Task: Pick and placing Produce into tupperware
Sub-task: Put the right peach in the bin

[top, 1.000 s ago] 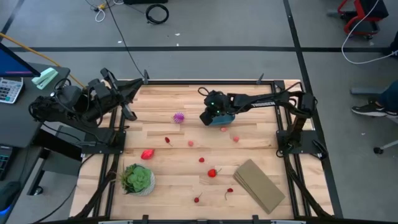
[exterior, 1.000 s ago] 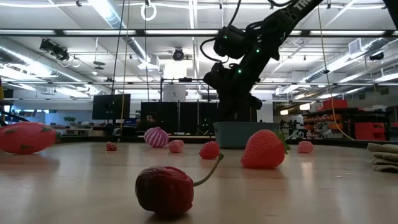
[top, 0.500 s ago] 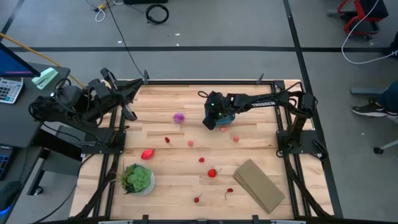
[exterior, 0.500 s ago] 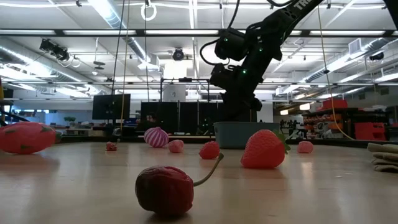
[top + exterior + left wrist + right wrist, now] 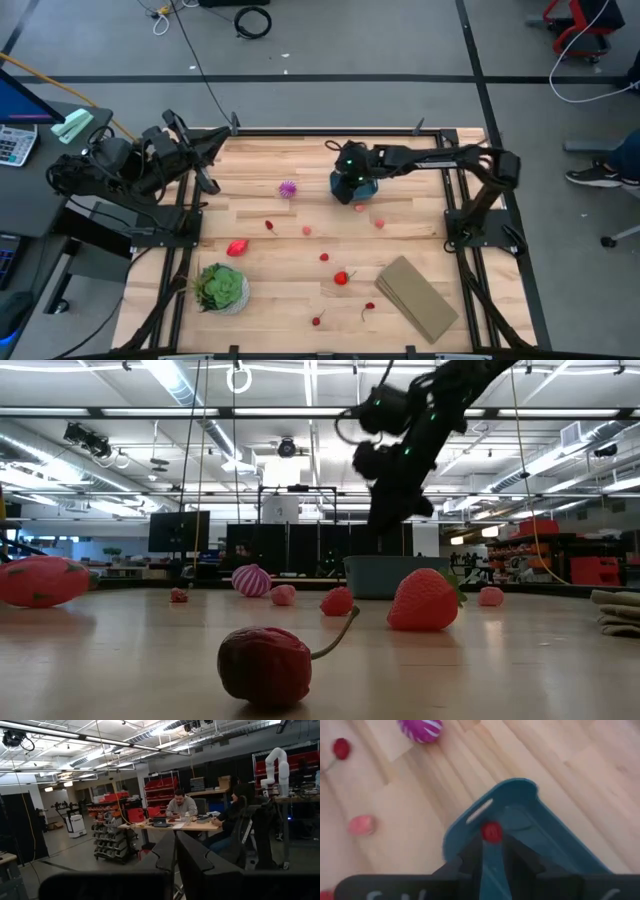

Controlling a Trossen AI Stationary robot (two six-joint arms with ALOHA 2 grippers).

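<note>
On the pale wooden plank surface the high view shows ten small toy produce pieces outside the tub: one striped purple ball, one larger red piece near the green leafy plant in a white pot, one red strawberry with a green cap, two dark cherries with stems near the front edge, and five small red or pink pieces scattered in the middle. One teal-blue rounded-rectangular plastic tub sits toward the back of the surface, just right of the purple ball, and one small round red piece lies inside it. One flat tan rectangular block lies at the front right. The right pincer hangs over the tub with its two dark fingers parted and nothing between them; from above, the arm covers most of the tub. The left pincer is parked off the surface at the left, its fingers close together and holding nothing. In the low view the tub's contents are hidden by its wall, and the block is cut off at the edge.
</note>
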